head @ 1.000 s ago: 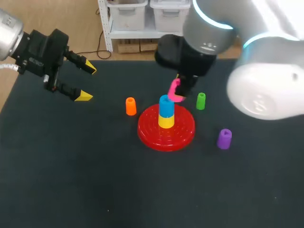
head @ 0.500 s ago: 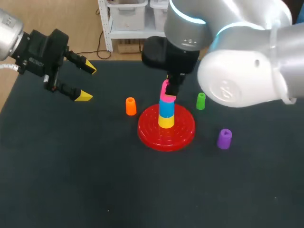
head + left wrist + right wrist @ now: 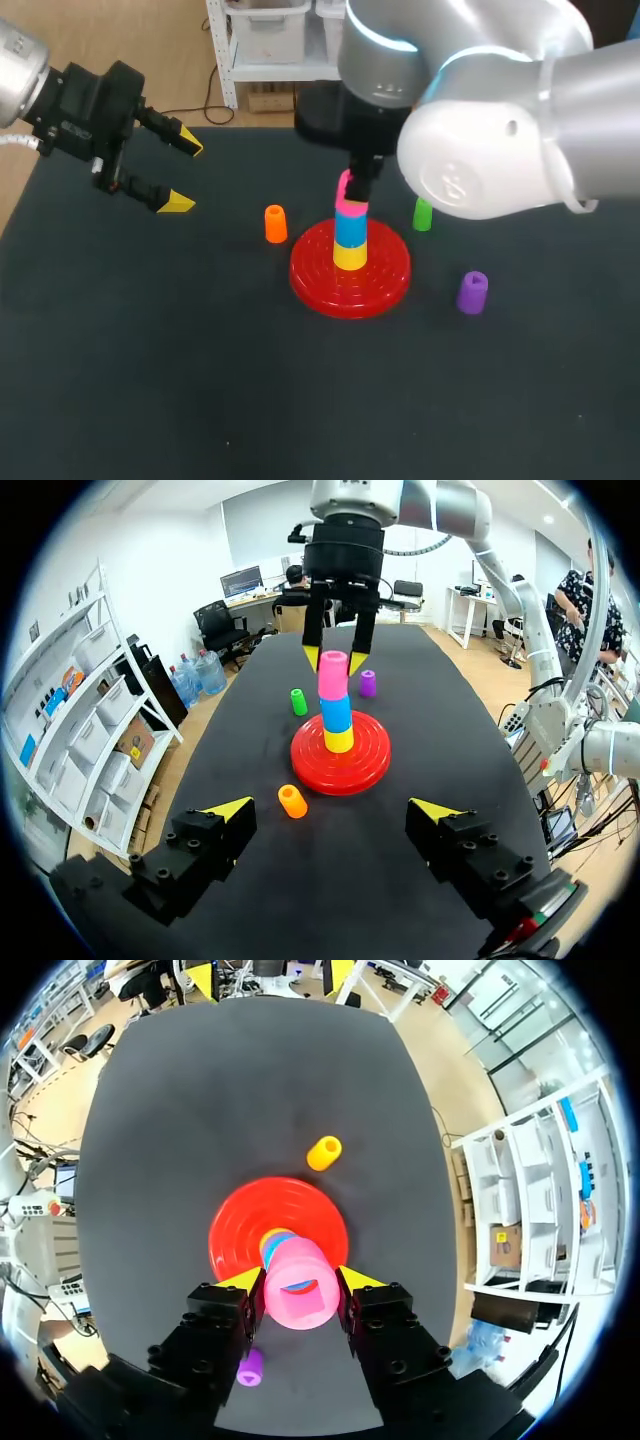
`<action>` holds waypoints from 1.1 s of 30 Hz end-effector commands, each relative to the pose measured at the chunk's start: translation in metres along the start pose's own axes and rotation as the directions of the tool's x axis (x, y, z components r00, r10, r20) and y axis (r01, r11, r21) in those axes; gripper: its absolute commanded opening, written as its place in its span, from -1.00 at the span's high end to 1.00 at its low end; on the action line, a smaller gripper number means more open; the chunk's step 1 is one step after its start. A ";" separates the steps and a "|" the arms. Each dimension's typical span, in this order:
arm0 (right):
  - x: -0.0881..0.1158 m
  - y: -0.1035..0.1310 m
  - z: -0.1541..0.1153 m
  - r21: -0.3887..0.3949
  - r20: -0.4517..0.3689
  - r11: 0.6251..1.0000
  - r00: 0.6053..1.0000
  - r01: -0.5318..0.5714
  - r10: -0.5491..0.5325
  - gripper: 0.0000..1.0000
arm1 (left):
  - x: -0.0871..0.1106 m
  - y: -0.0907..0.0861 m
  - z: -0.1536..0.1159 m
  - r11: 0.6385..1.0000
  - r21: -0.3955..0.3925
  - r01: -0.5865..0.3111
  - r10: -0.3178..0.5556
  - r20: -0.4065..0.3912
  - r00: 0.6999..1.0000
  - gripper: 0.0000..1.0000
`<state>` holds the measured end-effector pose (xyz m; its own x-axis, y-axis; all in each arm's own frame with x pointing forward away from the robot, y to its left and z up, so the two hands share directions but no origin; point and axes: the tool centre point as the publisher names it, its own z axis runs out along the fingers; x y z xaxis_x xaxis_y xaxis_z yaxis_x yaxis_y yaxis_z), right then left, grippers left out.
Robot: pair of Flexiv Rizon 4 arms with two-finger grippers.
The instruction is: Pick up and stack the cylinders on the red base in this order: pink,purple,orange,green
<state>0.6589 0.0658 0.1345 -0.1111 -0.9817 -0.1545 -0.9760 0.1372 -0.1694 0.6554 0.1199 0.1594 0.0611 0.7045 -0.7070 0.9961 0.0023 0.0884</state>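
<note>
- Right gripper (image 3: 299, 1280) – fingers clamped on the pink cylinder (image 3: 298, 1285) from two sides, yellow tips at its upper half.
- Pink cylinder sits directly over the blue cylinder (image 3: 336, 713), which stands on the yellow cylinder (image 3: 339, 741) at the middle of the red base (image 3: 385, 280). Long axis near vertical and in line with the stack. Its bottom edge meets the blue top in the left wrist view, but I cannot tell if it is fully seated.
- The coming move turns on that straight-down alignment – judged close.
- Left gripper (image 3: 185, 174) – fingers apart and empty, well off from the base.
- On the table: orange cylinder (image 3: 275, 223) nearer the left arm, green cylinder (image 3: 422, 217) and purple cylinder (image 3: 472, 292) on the right arm's side.
- Pieces look like smooth hollow plastic. The base is glossy with concentric ridges, and the table (image 3: 150, 380) is dark and matte.
</note>
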 end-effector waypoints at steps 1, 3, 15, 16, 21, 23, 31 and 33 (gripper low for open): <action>0.001 0.001 0.002 -0.002 0.002 1.000 1.000 -0.004 0.004 1.00 | 0.001 0.001 0.000 1.000 0.002 -0.002 0.002 0.002 1.000 -1.00; 0.001 0.000 0.004 -0.005 0.001 1.000 1.000 -0.007 0.007 1.00 | 0.001 0.001 0.000 1.000 0.002 -0.002 0.002 0.002 1.000 -1.00; 0.001 0.000 0.011 -0.015 -0.017 1.000 1.000 0.000 0.000 1.00 | 0.001 0.001 0.000 1.000 0.002 -0.002 0.002 0.002 1.000 -1.00; 0.001 0.000 0.012 -0.020 -0.020 1.000 1.000 0.000 0.000 1.00 | 0.001 0.001 0.000 1.000 0.002 -0.002 0.002 0.002 1.000 -1.00; 0.003 0.000 0.016 -0.034 -0.026 0.999 1.000 -0.003 0.002 1.00 | 0.001 0.001 0.000 1.000 0.002 -0.002 0.002 0.002 1.000 -1.00; 0.003 0.000 0.017 -0.048 -0.029 0.999 1.000 -0.008 0.006 1.00 | 0.001 0.001 0.000 1.000 0.002 -0.002 0.002 0.002 1.000 -1.00; 0.003 0.001 0.023 -0.091 -0.049 0.996 0.999 -0.011 0.006 1.00 | 0.001 0.001 0.000 1.000 0.002 -0.002 0.002 0.002 1.000 -1.00; 0.003 0.000 0.023 -0.084 -0.062 0.996 0.998 0.002 -0.008 1.00 | 0.001 0.001 0.000 1.000 0.002 -0.002 0.002 0.002 1.000 -1.00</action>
<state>0.6590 0.0615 0.1201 -0.1151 -0.9875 -0.1074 -0.9879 0.1251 -0.0919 0.6554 0.1199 0.1594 0.0611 0.7045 -0.7070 0.9961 0.0023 0.0884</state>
